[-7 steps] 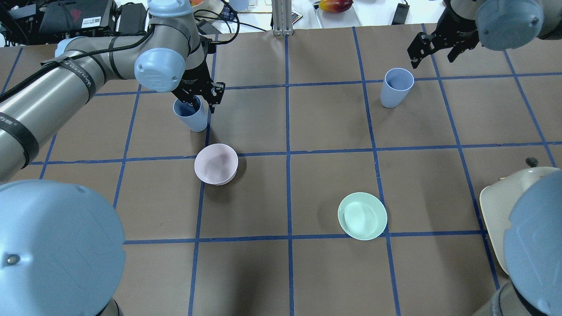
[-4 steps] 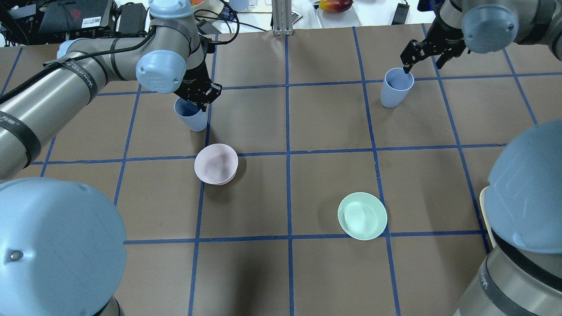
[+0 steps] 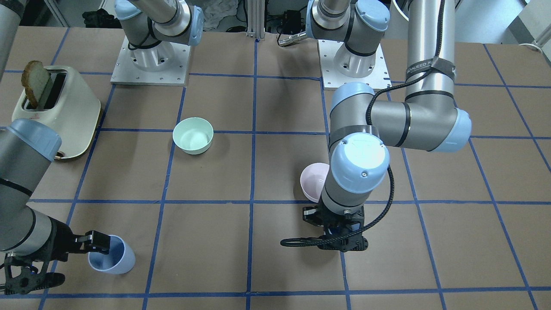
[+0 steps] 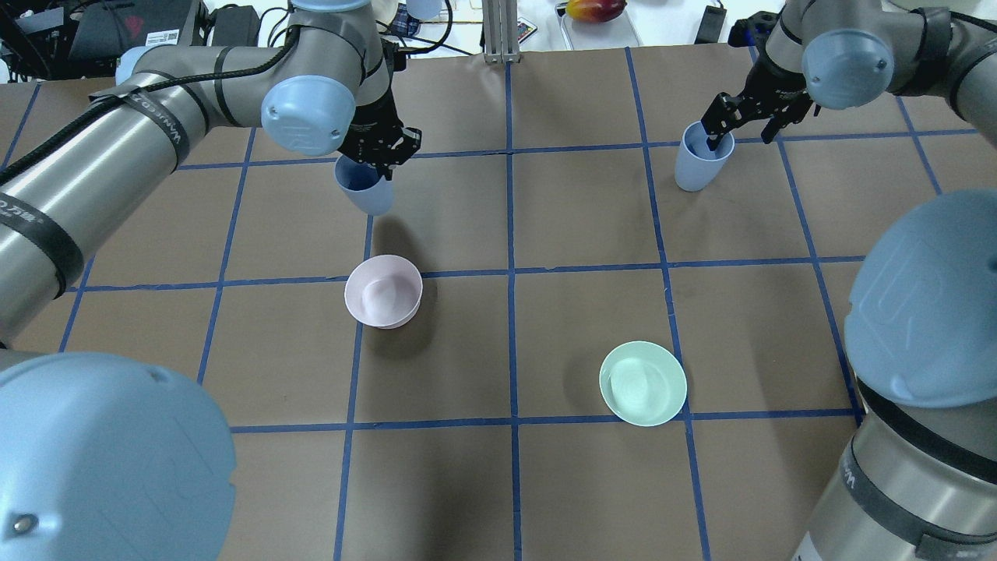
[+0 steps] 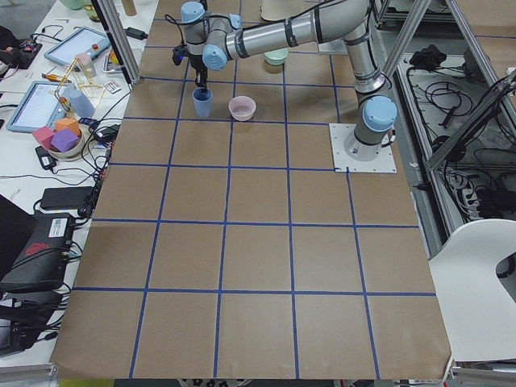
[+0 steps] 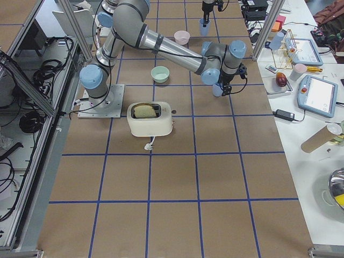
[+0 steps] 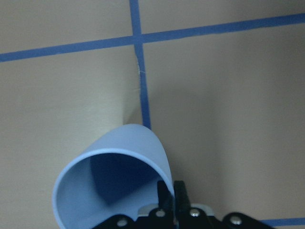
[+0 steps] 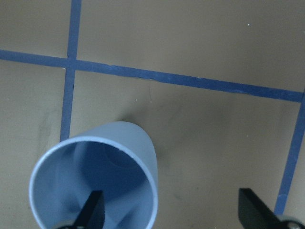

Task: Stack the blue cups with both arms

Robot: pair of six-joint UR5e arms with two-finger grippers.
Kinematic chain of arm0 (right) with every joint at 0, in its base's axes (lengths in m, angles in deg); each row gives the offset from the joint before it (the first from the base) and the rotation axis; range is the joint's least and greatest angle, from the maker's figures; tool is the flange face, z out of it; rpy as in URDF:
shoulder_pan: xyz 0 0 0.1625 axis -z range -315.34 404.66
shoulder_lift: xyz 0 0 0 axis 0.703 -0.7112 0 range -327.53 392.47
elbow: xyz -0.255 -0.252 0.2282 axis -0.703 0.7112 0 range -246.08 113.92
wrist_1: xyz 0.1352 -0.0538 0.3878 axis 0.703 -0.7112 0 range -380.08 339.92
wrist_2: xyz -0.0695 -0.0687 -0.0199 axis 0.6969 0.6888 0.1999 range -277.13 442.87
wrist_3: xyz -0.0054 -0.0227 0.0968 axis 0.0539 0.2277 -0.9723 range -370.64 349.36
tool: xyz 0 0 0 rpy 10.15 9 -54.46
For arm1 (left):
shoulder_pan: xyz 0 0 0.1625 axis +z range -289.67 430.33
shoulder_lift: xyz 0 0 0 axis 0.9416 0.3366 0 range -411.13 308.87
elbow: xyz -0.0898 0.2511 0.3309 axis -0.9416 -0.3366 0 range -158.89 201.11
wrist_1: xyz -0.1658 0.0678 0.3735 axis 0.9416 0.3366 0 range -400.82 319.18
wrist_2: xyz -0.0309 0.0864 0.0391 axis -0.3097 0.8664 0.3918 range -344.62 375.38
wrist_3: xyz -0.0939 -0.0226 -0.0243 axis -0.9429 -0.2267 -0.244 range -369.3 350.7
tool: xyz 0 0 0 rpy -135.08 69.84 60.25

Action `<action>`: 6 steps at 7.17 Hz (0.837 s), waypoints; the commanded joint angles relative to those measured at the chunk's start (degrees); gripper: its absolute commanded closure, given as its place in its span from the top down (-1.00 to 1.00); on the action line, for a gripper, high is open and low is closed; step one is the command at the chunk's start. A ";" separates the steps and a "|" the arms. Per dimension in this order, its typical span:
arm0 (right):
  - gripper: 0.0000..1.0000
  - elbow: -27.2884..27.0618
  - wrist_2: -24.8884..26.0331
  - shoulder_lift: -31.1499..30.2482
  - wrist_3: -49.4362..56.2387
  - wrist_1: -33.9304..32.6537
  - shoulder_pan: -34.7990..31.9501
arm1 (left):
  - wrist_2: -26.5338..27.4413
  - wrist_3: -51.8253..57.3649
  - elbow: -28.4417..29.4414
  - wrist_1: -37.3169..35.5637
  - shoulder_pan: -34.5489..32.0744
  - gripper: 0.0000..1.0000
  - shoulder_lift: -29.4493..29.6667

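Left arm: reaches in from 9 o'clock of the overhead view. A black strap round it bears white lettering too small to read with any certainty.
Left gripper: clamped on the rim of the left blue cup, one finger inside the wall and one outside.
Left blue cup: at 11 o'clock on the table, tilted, hanging from the gripper. Its shadow lies apart from it, toward 5 o'clock.
Pink bowl: at 6 o'clock of the left blue cup, upright on the brown paper across a blue tape line.
Mint-green bowl: at 4 o'clock of the pink bowl, well apart, upright.
Right blue cup: at 1 o'clock on the table, upright on the paper.
Right gripper: jaws wide apart, one finger down inside the right blue cup, the other well outside it; nothing is gripped.
Right arm: comes in from 2 o'clock.
Toaster: cream, with a slice of bread in its slot. It stands on the robot's right side; any marking on it is too small to read.
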 commanded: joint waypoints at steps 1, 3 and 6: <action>0.63 -0.17 0.06 1.02 0.39 0.80 0.00 | -4.47 -14.29 1.76 -0.22 -6.80 -1.00 1.06; -0.44 -0.08 -0.03 1.11 0.30 2.20 0.00 | -6.09 -20.58 0.46 0.65 -15.06 -1.00 -0.51; -1.00 0.27 0.06 0.84 0.21 5.71 0.00 | -5.74 -26.39 -4.55 0.05 -18.35 -1.00 -0.44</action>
